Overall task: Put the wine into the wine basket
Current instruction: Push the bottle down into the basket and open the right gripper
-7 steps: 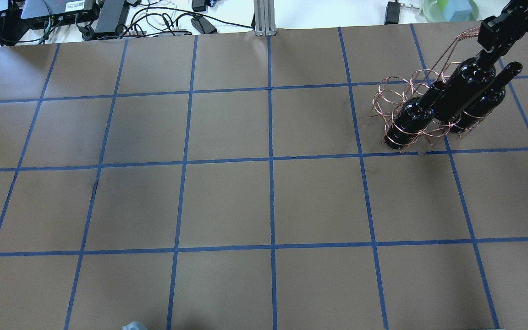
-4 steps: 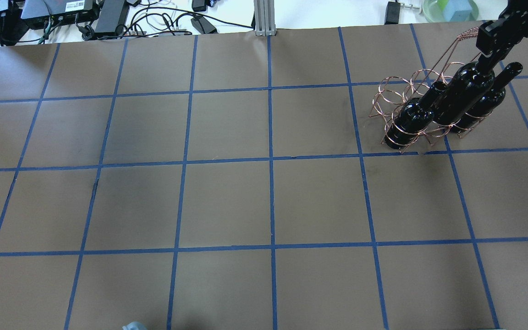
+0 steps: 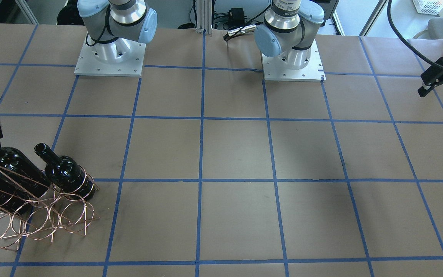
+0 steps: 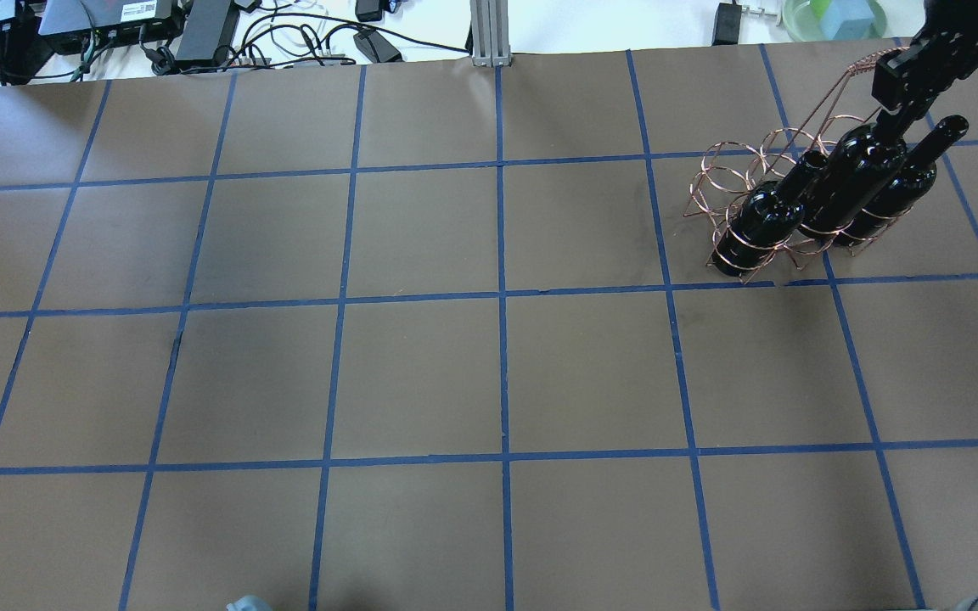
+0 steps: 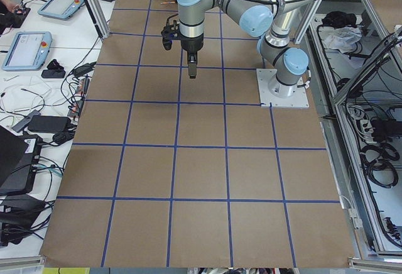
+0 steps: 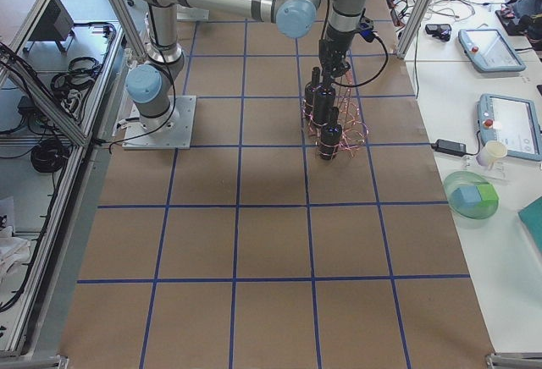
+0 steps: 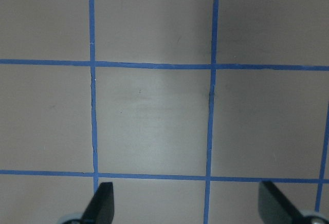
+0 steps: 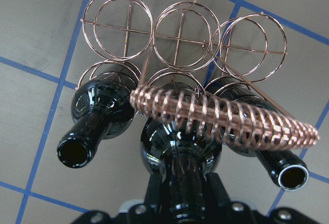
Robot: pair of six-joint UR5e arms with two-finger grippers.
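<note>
I can't see right gripper [image 4: 895, 109] fingertips; clamped on glossy black glass wine bottle [image 4: 850, 182] neck, copper twisted-wire basket [image 8: 221, 116] below. Left gripper [image 7: 189, 206] wide.

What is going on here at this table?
The right gripper is shut on the neck of a wine bottle, which is being lowered into the middle loop of the wire basket's occupied row. Two more bottles sit in the loops either side; the other three loops are empty. The left gripper hovers open over the table.
</note>
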